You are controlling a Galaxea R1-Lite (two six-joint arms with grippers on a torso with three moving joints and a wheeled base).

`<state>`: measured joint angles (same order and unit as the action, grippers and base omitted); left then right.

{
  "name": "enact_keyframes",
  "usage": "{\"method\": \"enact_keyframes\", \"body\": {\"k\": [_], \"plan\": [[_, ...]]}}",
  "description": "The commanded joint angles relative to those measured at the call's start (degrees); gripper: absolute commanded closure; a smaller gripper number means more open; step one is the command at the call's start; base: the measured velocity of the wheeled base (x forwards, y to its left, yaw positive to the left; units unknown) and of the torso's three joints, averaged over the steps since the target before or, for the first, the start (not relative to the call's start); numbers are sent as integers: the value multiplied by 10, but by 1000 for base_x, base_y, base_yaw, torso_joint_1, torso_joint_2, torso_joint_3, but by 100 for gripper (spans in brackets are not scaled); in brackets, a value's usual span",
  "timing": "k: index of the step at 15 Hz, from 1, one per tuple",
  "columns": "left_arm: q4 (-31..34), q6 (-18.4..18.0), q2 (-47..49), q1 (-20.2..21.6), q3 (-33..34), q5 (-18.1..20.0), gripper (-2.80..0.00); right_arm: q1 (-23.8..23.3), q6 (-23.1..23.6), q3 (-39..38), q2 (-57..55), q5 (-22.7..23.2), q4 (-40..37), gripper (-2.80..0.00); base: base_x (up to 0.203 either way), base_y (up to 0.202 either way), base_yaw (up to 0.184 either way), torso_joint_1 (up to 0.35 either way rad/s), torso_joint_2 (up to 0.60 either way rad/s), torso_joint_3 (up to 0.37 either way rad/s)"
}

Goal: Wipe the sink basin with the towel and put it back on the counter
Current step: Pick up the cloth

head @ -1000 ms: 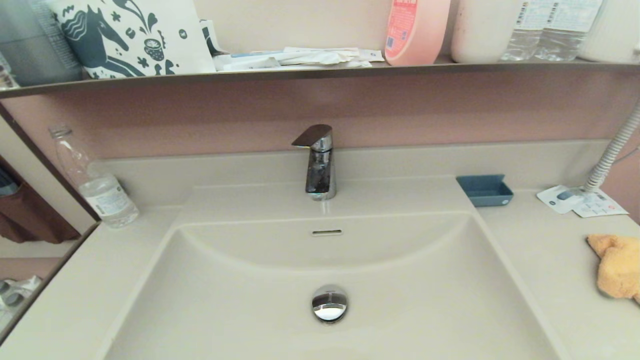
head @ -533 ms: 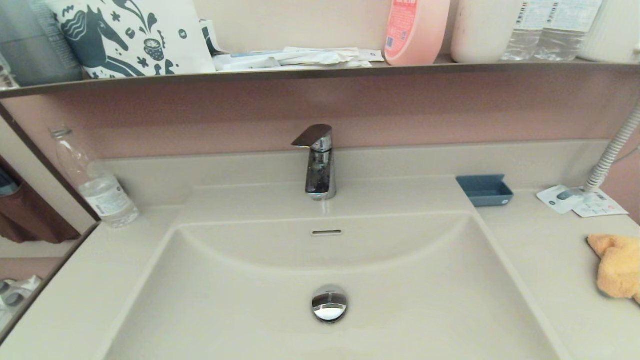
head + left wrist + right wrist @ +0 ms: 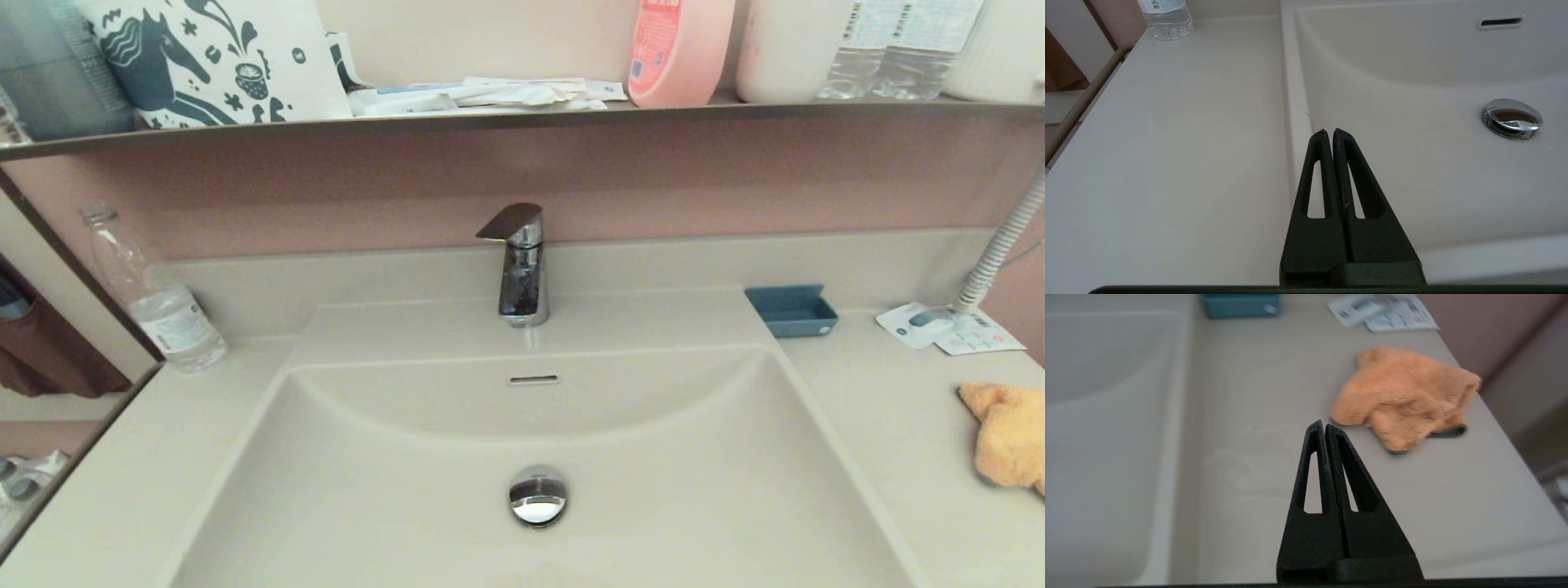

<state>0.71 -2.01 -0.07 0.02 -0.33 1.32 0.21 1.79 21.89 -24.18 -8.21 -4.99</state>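
Your towel (image 3: pixel 1404 396) lay crumpled near the counter's (image 3: pixel 1274 396) right edge, well apart from the sink basin (image 3: pixel 408 490). Both the left gripper (image 3: pixel 1329 132) and right gripper (image 3: pixel 1324 425) were pressed closed, empty, over bare surface.

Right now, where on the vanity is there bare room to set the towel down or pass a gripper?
Bare counter: between sink basin and towel, in front of the blue tray and leaflets. Also left of the basin, in front of the water bottle. Crowded: right back corner and far right edge. Left gripper and right gripper are shut.
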Motion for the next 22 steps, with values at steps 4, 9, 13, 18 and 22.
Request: {"method": "enact_keyframes", "body": {"k": [4,9,13,18,22], "plan": [[0,0,1,0,0,0,0,-58,6,94,-284,-69,-1,0,0,0,0,0,0,0],[0,0,1,1,0,0,0,-248,105,255,-499,-82,-85,0,0,0,0,0,0,0],[0,0,1,0,0,0,0,-263,154,297,-546,-31,-116,-280,0,0,0,0,0,0],[0,0,1,0,0,0,0,-295,182,317,-599,76,-120,-280,0,0,0,0,0,0],[-1,0,1,0,0,0,0,-331,211,324,-639,176,-118,-280,0,0,0,0,0,0]]}}
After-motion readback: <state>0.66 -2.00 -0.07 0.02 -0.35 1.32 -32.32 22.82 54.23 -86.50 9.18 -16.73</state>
